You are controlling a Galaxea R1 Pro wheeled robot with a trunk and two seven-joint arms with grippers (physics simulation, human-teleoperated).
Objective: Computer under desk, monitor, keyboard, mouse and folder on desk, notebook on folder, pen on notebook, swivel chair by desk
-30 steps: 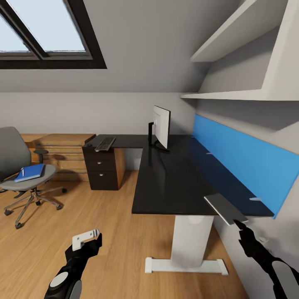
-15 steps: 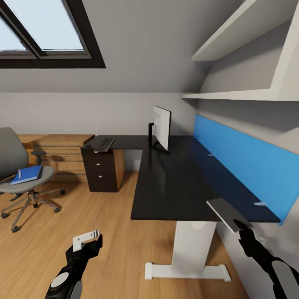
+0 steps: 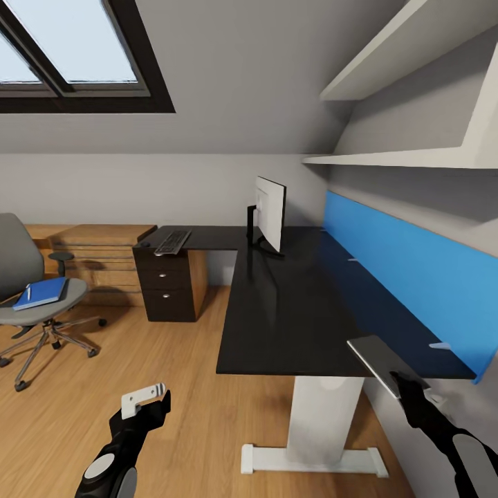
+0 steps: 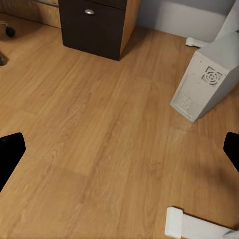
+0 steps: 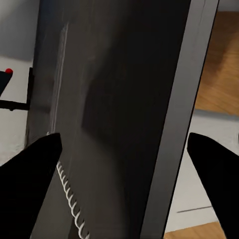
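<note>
My right gripper point(image 3: 403, 382) is shut on the dark grey notebook point(image 3: 379, 360), held tilted at the near right corner of the black desk point(image 3: 277, 311). In the right wrist view the notebook point(image 5: 119, 99) shows its spiral binding between the fingers point(image 5: 30, 189). The monitor point(image 3: 268, 214) stands on the desk, and the keyboard point(image 3: 173, 241) lies on its left wing above the drawers. The blue folder point(image 3: 41, 292) lies on the swivel chair point(image 3: 21, 277) at far left, a thin white pen point(image 3: 28, 291) on it. My left gripper point(image 3: 146, 402) hangs open over the floor. The grey computer point(image 4: 206, 79) stands on the floor.
White shelves point(image 3: 415, 69) hang above the blue back panel point(image 3: 408, 270). A wooden dresser point(image 3: 97, 256) stands against the back wall beside the black drawer unit point(image 3: 166, 283). The white desk leg point(image 3: 321, 422) and its foot rest on the wood floor point(image 3: 187, 387) before me.
The whole picture has shifted: the camera has moved, so the chair sits further left and the desk's near end lower. My right gripper still holds the notebook; the left arm looks unchanged.
</note>
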